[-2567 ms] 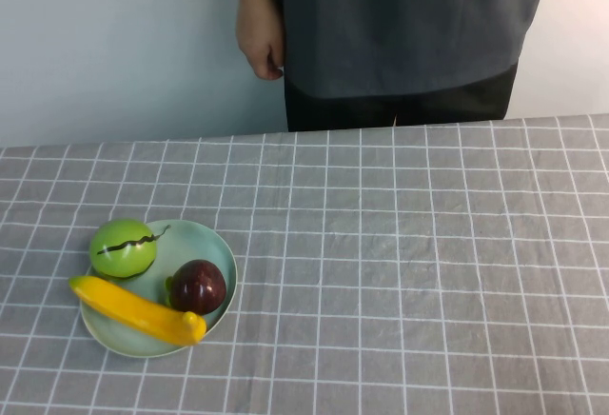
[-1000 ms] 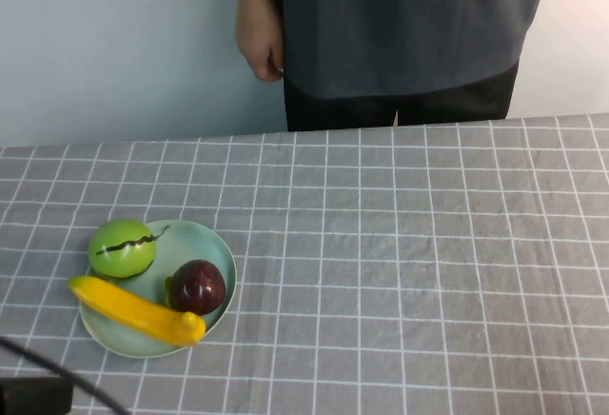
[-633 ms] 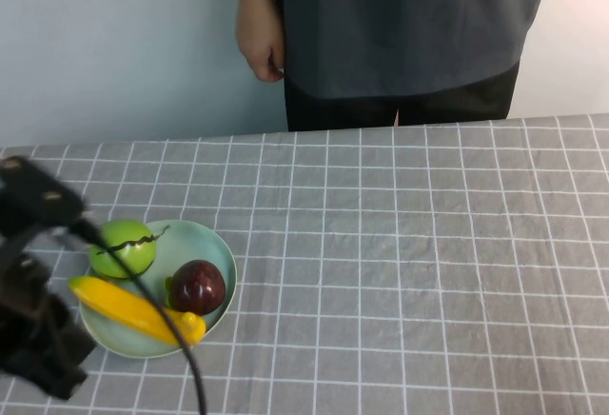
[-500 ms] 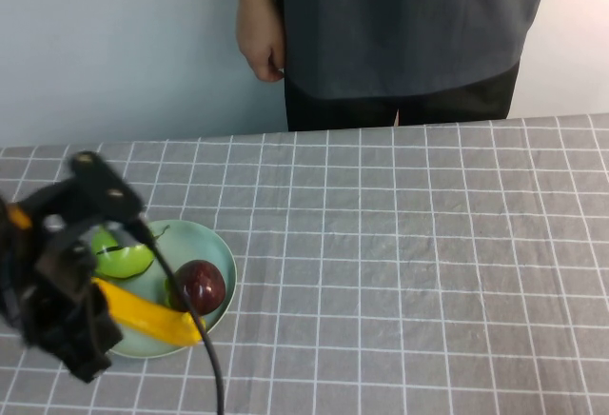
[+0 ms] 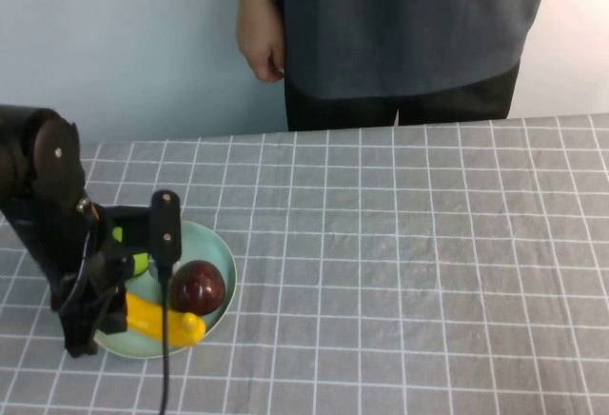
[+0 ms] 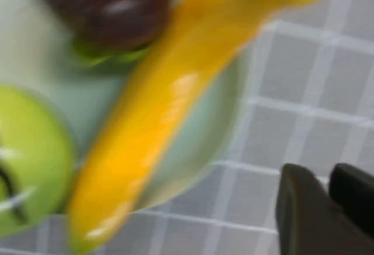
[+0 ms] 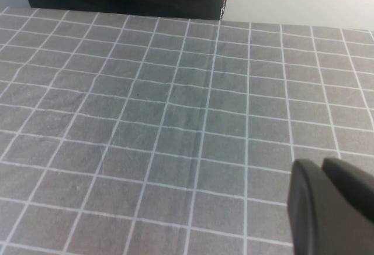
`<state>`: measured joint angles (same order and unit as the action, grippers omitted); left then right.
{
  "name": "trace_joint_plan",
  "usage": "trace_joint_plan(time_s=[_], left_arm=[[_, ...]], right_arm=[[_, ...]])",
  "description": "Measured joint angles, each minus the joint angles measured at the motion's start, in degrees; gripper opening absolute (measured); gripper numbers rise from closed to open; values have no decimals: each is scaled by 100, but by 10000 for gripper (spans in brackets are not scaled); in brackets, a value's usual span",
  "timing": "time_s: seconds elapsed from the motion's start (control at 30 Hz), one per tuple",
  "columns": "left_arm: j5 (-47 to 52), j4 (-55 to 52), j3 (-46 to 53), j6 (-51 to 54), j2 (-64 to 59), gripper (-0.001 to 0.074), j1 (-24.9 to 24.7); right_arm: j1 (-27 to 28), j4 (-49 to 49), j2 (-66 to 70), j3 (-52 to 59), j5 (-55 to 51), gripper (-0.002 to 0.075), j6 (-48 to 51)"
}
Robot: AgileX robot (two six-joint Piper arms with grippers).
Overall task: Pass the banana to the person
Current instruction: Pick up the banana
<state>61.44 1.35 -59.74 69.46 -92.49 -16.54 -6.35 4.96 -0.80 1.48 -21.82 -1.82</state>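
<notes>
The yellow banana (image 5: 164, 321) lies on the near side of a pale green plate (image 5: 215, 249) at the table's left; my left arm hides its left end. In the left wrist view the banana (image 6: 158, 120) runs slantwise across the plate (image 6: 201, 150). My left gripper (image 5: 86, 329) hangs over the plate's near-left rim, shut and empty, and shows beside the banana in its wrist view (image 6: 324, 176). The person (image 5: 409, 25) stands behind the table's far edge, one hand (image 5: 259, 44) hanging down. My right gripper (image 7: 324, 164) is shut and empty over bare cloth.
A dark red-purple fruit (image 5: 197, 286) and a round green fruit (image 5: 136, 263), mostly hidden by my arm, share the plate. They also show in the left wrist view, the dark fruit (image 6: 111, 9) and the green fruit (image 6: 26, 161). A grey checked cloth (image 5: 409, 263) covers the table.
My left arm has come in from the near-left corner and moved over the plate, now covering the green fruit and the banana's left end. The fruit and the person have not moved.
</notes>
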Motion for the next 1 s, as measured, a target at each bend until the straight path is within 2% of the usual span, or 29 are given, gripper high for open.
trace_joint_plan(time_s=[0.2, 0.3, 0.63, 1.0], left_arm=[[-816, -803, -13, 141, -754, 289, 183], [-1094, -1358, -13, 319, -1072, 347, 183], [-1942, -1669, -13, 595, -1188, 384, 183], [-2128, -1720, -13, 969, -1483, 420, 183]], right_arm=[[0, 0, 0, 0, 0, -9, 0], [0, 0, 0, 0, 0, -9, 0], [0, 0, 0, 0, 0, -9, 0], [0, 0, 0, 0, 0, -9, 0]])
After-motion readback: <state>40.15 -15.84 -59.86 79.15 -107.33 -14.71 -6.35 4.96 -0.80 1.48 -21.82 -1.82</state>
